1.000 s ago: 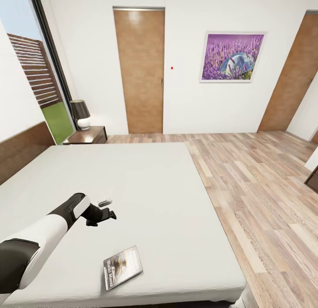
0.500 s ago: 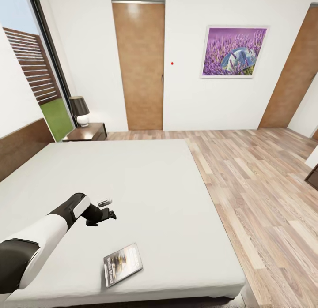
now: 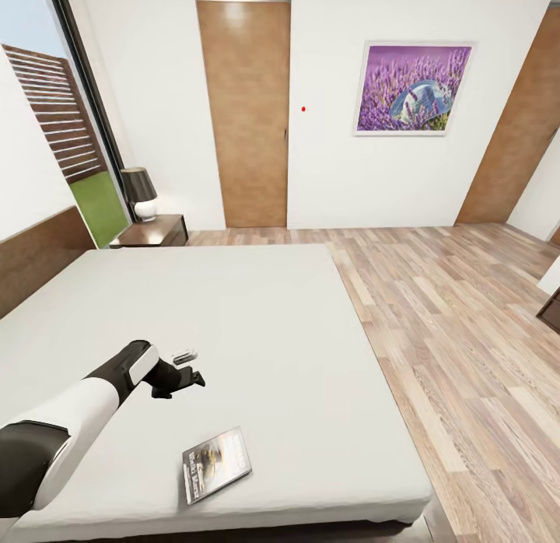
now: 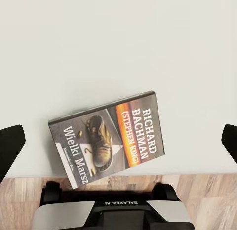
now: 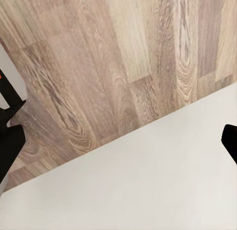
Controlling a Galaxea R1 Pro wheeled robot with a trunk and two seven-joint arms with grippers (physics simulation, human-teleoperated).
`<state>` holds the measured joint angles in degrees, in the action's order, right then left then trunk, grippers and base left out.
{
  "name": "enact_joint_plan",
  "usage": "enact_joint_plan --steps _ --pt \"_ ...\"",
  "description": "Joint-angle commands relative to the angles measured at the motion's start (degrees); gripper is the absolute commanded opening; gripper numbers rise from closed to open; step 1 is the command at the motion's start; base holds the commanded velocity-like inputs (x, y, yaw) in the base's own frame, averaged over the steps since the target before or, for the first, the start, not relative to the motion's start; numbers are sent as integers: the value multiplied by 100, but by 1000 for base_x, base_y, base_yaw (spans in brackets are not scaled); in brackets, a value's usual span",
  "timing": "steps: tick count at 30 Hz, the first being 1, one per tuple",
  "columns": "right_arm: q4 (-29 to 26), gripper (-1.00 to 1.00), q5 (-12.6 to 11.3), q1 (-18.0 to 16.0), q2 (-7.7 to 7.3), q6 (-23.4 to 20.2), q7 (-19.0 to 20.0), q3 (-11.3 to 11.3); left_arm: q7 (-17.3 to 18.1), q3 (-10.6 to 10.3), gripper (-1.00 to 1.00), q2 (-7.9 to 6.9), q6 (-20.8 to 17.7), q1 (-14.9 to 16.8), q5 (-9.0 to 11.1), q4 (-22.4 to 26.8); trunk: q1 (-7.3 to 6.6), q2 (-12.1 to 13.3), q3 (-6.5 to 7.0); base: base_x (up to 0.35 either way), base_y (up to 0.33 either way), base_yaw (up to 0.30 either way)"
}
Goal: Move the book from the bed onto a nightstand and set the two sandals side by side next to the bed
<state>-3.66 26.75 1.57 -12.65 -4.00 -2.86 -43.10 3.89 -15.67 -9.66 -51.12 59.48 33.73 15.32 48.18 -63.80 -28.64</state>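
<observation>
The book [image 3: 215,465] lies flat near the front edge of the bed [image 3: 257,317], on the light-grey mattress. Its cover has a grey picture and an orange band. My left gripper [image 3: 190,376] hovers over the mattress, a little beyond the book and to its left, open and holding nothing. In the left wrist view the book [image 4: 108,138] lies between the spread fingertips [image 4: 10,148]. My right gripper [image 5: 118,141] is open over the bed's edge and the wood floor [image 5: 123,67]. A nightstand [image 3: 152,233] stands at the bed's far left corner. The sandals are out of view.
A black-shaded lamp [image 3: 141,194] sits on the nightstand. A dark headboard [image 3: 39,251] runs along the left, beside a tall window [image 3: 54,99]. Two tan doors [image 3: 245,107] and a lavender picture [image 3: 412,88] are on the far wall. Wood floor [image 3: 459,333] stretches right of the bed.
The whole head view has shifted slightly, so the far wall and doors sit higher and nearer in the frame. The left arm and the book have not moved.
</observation>
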Motion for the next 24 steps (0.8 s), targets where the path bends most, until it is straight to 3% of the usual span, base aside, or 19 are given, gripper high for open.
enact_joint_plan --steps 1,24 --pt "-17 100 65 1 5 -31 -2 -40 41 -24 100 -5 -14 2 -31 6 0 -3 -5 0 0 0" --pt "183 100 88 1 -6 -31 -2 -32 42 -28 100 -10 14 2 -31 13 0 -3 -62 0 0 0"
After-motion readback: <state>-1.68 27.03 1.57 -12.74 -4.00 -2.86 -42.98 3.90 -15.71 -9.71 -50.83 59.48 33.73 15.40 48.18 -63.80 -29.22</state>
